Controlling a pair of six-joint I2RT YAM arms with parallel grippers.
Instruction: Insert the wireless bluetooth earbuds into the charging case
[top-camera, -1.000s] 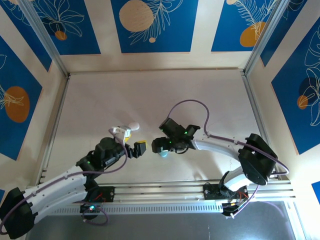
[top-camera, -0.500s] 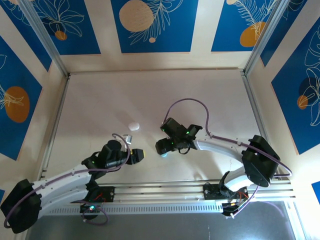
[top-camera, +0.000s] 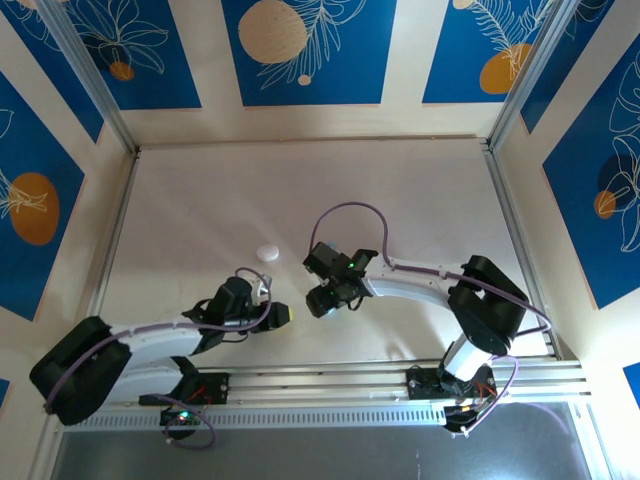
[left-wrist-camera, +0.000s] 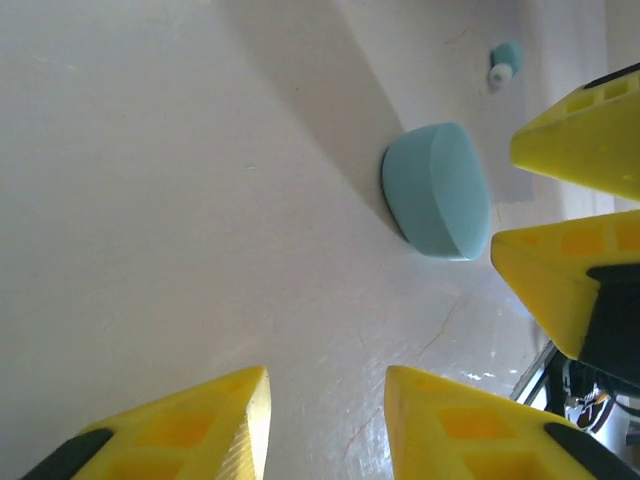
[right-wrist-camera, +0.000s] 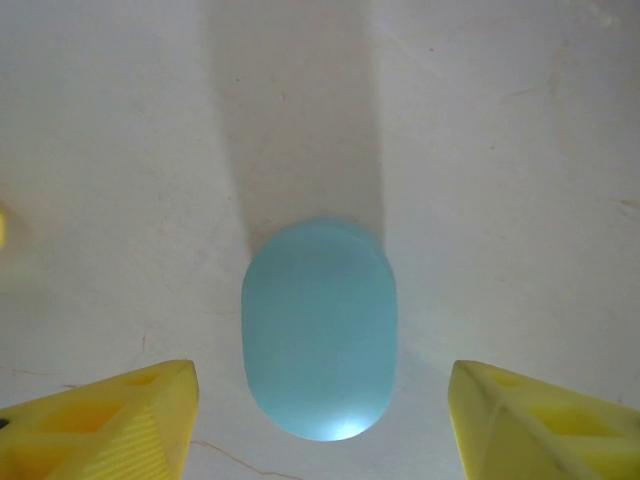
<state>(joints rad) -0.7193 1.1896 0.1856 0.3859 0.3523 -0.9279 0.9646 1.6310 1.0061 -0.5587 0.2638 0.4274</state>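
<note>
**Right Arm Is Framing the Closed Blue Case**

Nearest to the bases, the left arm's fingers (left-wrist-camera: 190, 430) are hanging low over the table (top-camera: 200, 200). There is a moderate gap between them and nothing inside it. Just beyond them, the right arm's fingers (right-wrist-camera: 130, 420) are standing wide, one on each side of the blue case (right-wrist-camera: 318, 330), and they are not touching it.

The case is lying flat on the table directly between these fingers. Its long axis is pointing straight away from the right wrist, so the fingers are facing its two long sides. From the left arm's fingers the case is lying ahead and off to one side, near but apart, so the right arm is clearly the nearer one.

The case is looking like a smooth, pale blue oval with a rounded edge, and its lid seems shut. I am judging that it needs opening before any bud goes in.

A little past the case, one small pale blue earbud (left-wrist-camera: 505, 62) with a white tip is resting on the table. Farther out, a white case (top-camera: 266, 253) is lying alone, close to the left arm's wrist.
</note>
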